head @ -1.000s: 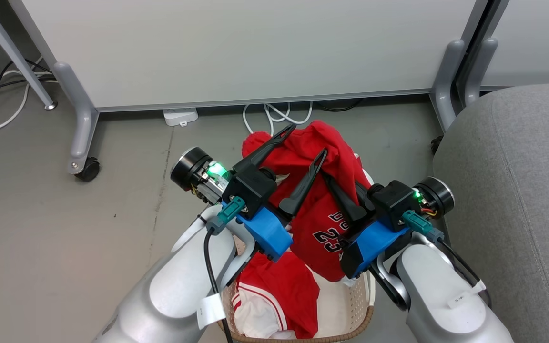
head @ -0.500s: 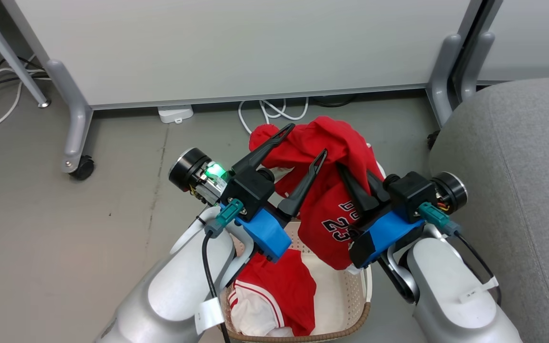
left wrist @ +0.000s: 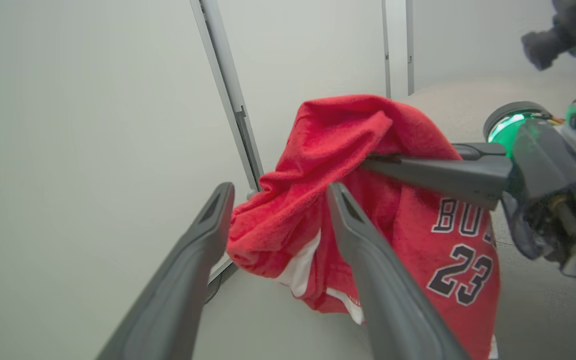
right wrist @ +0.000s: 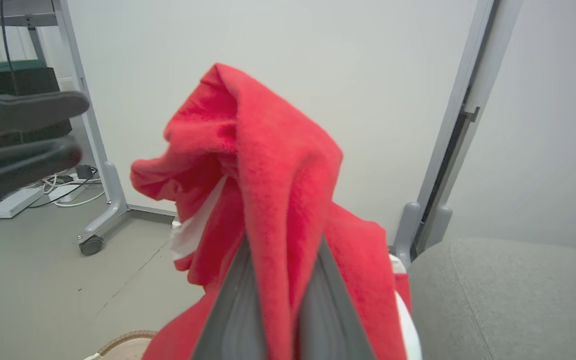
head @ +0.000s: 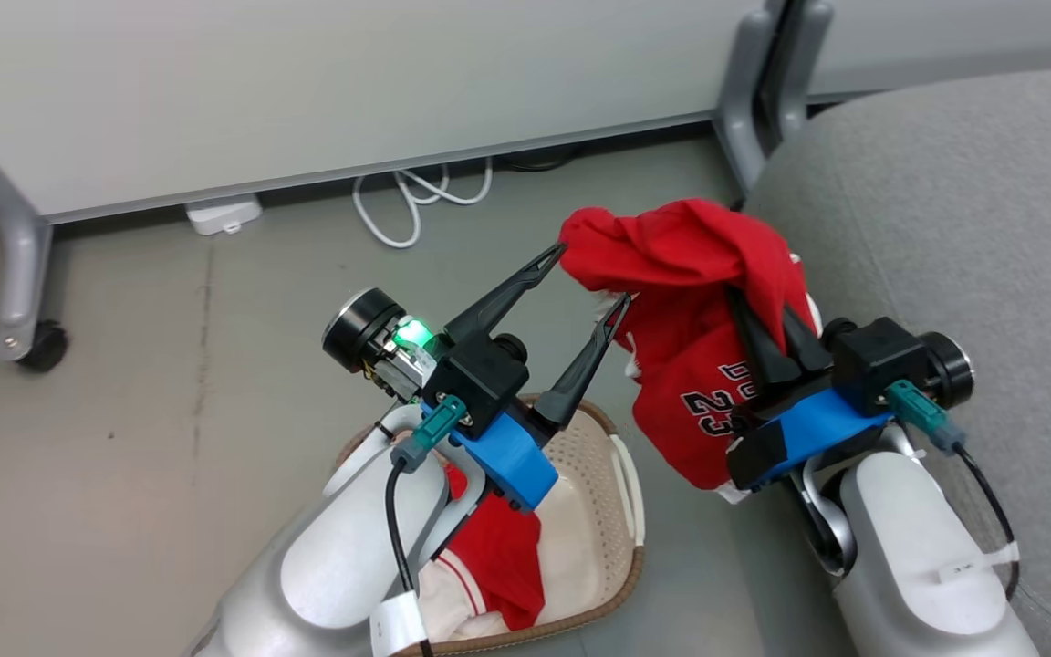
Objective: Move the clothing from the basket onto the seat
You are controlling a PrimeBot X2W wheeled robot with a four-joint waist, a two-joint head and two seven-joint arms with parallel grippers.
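Right pincer (head: 763, 319): clenched on a bunched fold of the jersey (head: 681, 246), which I am carrying.
Left pincer (head: 591, 274): released, jaws wide, grasping nothing, tips near the cloth.
Jersey: hanging in the air between basket (head: 580, 456) and seat (head: 945, 201), just beside the seat's edge.
Long axis: running down from the gripped fold to the hem, number facing the left pincer.
Handling, my judgement: I am aiming to lift the hem above the cushion edge, letting go only once the bulk is over the seat.
Second garment (head: 503, 557): lying in the basket.
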